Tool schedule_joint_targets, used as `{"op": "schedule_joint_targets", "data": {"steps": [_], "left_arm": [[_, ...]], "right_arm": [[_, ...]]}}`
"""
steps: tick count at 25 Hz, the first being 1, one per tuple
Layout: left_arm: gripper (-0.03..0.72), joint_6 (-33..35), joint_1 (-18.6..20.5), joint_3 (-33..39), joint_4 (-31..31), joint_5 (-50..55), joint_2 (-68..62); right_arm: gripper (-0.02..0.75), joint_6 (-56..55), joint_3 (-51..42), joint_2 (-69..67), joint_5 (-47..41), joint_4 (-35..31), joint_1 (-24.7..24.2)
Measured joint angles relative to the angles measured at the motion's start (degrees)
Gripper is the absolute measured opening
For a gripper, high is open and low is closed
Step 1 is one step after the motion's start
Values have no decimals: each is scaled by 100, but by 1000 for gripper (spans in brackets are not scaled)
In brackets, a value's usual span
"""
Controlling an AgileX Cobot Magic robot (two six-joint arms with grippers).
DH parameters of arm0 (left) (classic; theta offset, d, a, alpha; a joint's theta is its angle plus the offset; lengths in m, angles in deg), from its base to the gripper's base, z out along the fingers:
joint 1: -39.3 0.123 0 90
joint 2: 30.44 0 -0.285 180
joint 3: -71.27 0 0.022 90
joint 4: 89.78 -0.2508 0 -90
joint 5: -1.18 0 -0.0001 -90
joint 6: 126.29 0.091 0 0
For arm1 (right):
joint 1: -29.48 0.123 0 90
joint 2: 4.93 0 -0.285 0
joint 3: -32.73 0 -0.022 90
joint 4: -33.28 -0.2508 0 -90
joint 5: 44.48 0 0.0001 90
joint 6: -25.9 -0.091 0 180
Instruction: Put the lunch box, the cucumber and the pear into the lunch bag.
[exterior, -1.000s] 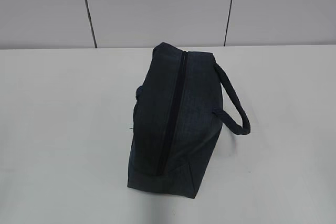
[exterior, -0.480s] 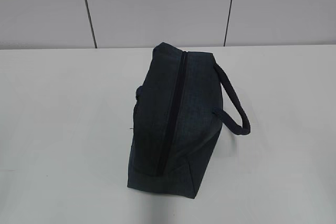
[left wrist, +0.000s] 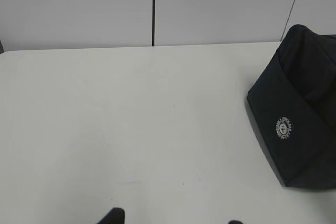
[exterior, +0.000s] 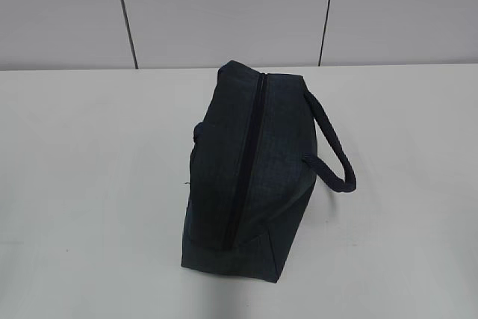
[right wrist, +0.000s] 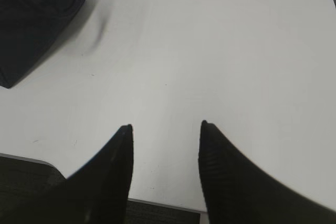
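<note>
Lunch bag [exterior: 246, 177] zipped shut, contents hidden; right tool [right wrist: 165, 129] and seemingly left tool [left wrist: 170, 217] released, empty.

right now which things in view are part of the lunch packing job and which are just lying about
Part of the job:
- lunch bag, zipper closed along its top
- lunch box, cucumber, pear: none in view

Just there:
- white table
- grey wall panels
- nothing else loose on the table
</note>
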Motion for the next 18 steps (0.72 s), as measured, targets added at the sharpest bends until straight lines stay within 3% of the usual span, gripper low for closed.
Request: {"op": "schedule_joint_targets", "data": {"steps": [5,13,18], "left_arm": [[363,0,99,0,0,0,6],[363,0,870,0,0,-6,35],[363,0,888,0,0,-6,35]], "right_arm": [[332,0,0,0,0,0,0],[332,0,0,0,12,0,-330],[332,0,0,0,12,0,-413]]}}
